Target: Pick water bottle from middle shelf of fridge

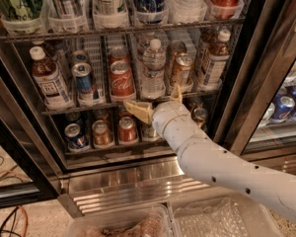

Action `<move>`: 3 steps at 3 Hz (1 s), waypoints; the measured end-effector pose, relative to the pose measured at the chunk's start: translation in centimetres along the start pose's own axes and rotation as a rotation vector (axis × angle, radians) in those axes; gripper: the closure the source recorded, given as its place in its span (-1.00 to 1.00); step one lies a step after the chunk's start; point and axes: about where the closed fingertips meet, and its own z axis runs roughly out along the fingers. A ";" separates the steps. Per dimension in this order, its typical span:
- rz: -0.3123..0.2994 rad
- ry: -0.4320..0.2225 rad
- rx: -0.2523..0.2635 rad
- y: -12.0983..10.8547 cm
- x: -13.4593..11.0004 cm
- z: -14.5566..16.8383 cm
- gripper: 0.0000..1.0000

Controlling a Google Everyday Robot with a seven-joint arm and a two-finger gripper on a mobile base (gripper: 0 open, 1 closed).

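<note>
The gripper (151,98) is hovering at the front edge of the middle shelf (84,107) of the fridge (239,78). It is sitting at the end of the white arm (222,172), which is reaching in from the lower right. Its two tan fingers are standing wide apart and are holding nothing. The left finger (136,110) is pointing sideways to the left, and the right finger (176,94) is pointing upward.

The water bottle (153,70) is standing upright on the middle shelf, just above the gap between the two fingers, with its white cap on. Its base is lying close to the right finger, but I cannot tell if they are touching.

The red can (121,80) is standing just above the left finger, beside the water bottle. The gold can (181,70) is standing right above the right finger. The blue can (84,83) is sitting further to the left of the left finger. Beyond it, the brown bottle (48,80) is standing well apart from both fingers.

Below the left finger, small cans (127,130) are standing in a row on the lower rack.
</note>
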 end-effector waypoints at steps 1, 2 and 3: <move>-0.002 -0.012 0.009 -0.2 0.0 0.1 -0.72; -0.017 -0.021 0.012 -0.4 -0.2 0.2 -0.66; -0.038 -0.036 0.016 -0.7 -0.8 0.6 -0.64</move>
